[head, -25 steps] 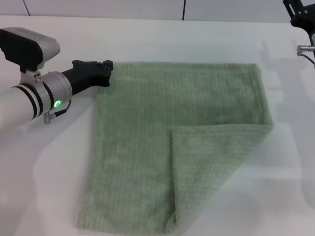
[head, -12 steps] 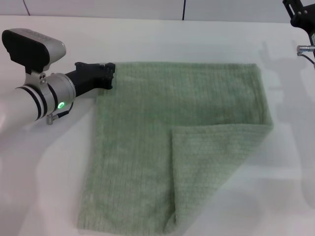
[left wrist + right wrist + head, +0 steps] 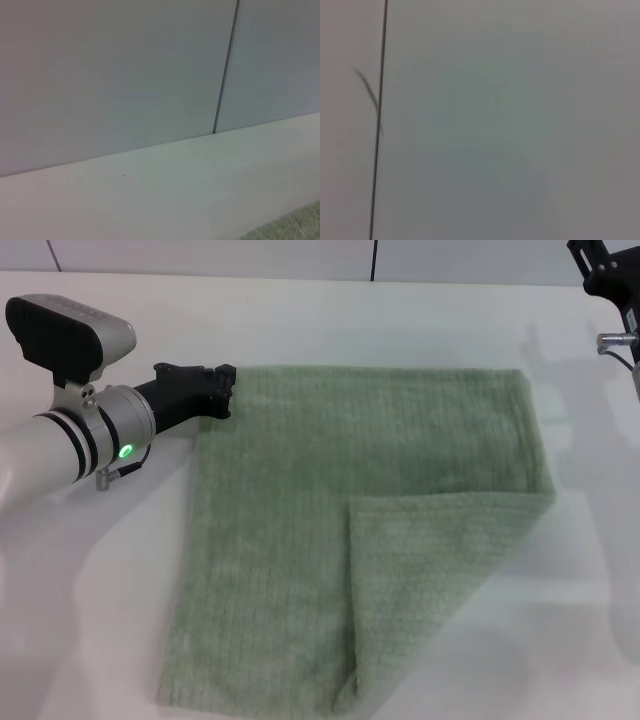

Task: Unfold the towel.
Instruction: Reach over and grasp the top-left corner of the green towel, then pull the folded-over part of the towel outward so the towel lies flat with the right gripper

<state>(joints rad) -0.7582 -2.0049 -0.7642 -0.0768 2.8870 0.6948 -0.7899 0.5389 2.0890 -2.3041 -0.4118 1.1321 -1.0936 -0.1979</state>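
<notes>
The towel [image 3: 330, 500] is a pale sage-green terry cloth lying flat on the white table [image 3: 420, 320] in the head view. Its near right corner is folded over onto the cloth as a flap [image 3: 440, 570]. My left gripper [image 3: 222, 392] lies low on the table at the towel's far left corner, its tip touching the cloth's edge. A small piece of the towel shows in the left wrist view [image 3: 295, 227]. My right arm [image 3: 608, 275] is raised at the far right, away from the towel.
A wall of pale panels with a dark seam [image 3: 374, 260] runs behind the table; it also shows in the left wrist view [image 3: 225, 70]. Bare table surrounds the towel on the left, far and right sides.
My left gripper has slid slightly to the right, up to the towel's far left corner. The towel has kept its shape. The right arm has shifted slightly.
</notes>
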